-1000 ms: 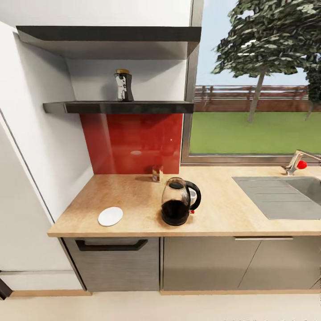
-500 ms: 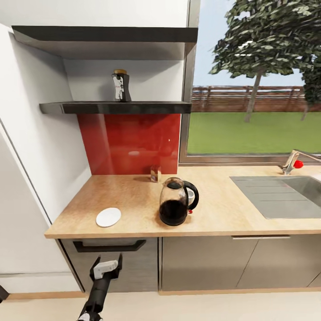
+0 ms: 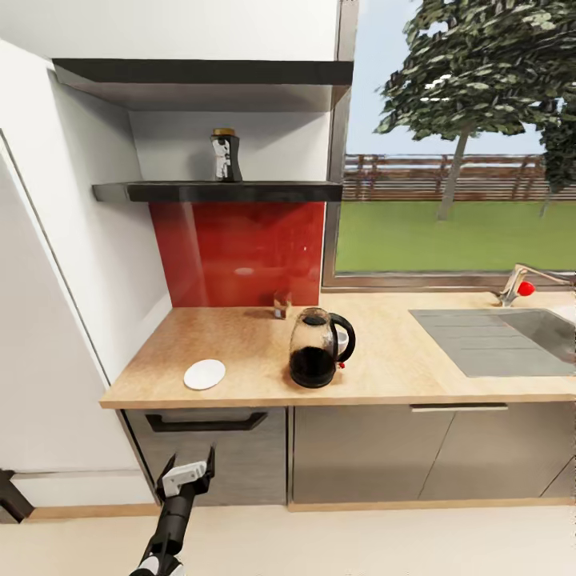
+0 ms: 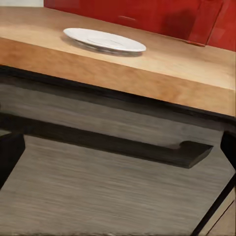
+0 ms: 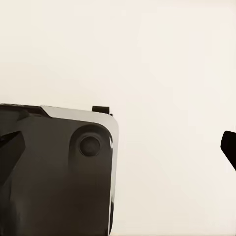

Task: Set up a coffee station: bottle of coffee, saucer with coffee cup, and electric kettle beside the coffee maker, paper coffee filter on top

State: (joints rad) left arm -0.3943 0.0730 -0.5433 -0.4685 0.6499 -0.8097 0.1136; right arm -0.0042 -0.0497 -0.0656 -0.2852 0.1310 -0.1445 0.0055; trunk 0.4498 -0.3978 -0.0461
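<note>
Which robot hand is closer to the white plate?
Left. The left gripper is raised in front of the drawer, just below the saucer. The right gripper hangs by the robot's body, facing the floor.

The left arm rises from the head view's lower edge at about seven o'clock, dark and slim, tilted slightly toward one o'clock. Its left claw (image 3: 190, 470) points upward, two dark fingers (image 3: 210, 462) parted with a gap between them around a pale grey palm.
</note>
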